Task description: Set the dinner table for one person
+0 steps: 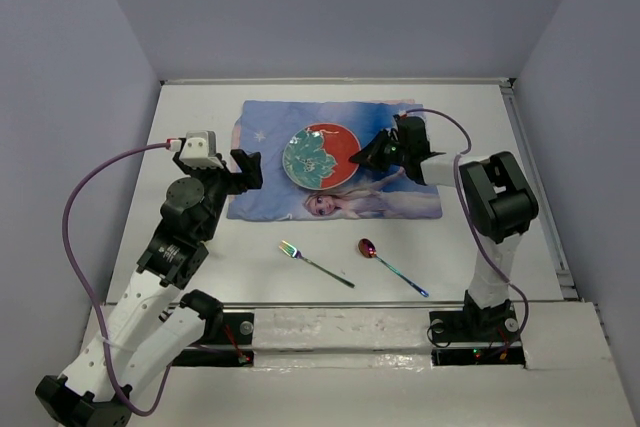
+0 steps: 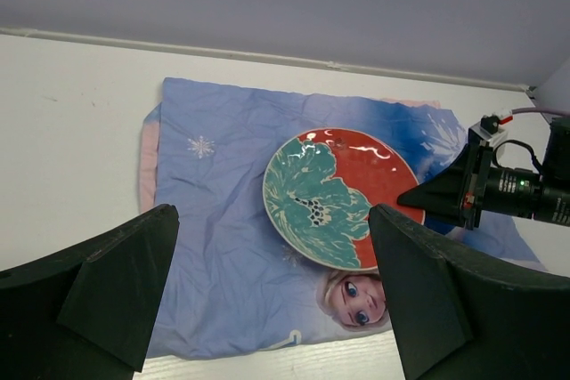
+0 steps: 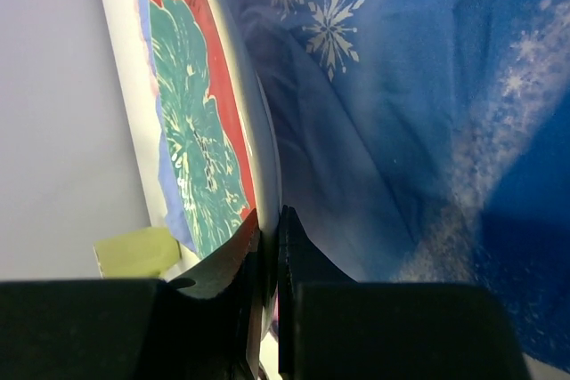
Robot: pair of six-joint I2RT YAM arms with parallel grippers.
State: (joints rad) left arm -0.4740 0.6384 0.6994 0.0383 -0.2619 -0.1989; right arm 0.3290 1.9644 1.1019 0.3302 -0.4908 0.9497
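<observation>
A red plate with a teal flower pattern [image 1: 320,156] sits over the blue princess placemat [image 1: 270,197] on the off-white dinner table [image 1: 200,117]. My right gripper [image 1: 362,155] is shut on the plate's right rim. In the right wrist view the jaws pinch the rim [image 3: 270,238] and the plate [image 3: 200,149] stands a little above the cloth [image 3: 401,131]. My left gripper [image 1: 250,169] is open and empty, over the placemat's left edge. In the left wrist view the left gripper [image 2: 272,213] frames the plate [image 2: 338,198] and placemat [image 2: 223,220].
An iridescent fork [image 1: 315,263] and an iridescent spoon [image 1: 392,266] lie on the bare table in front of the placemat, near the arm bases. Grey walls enclose the table at the back and sides. A rail runs along the table's right edge [image 1: 535,187].
</observation>
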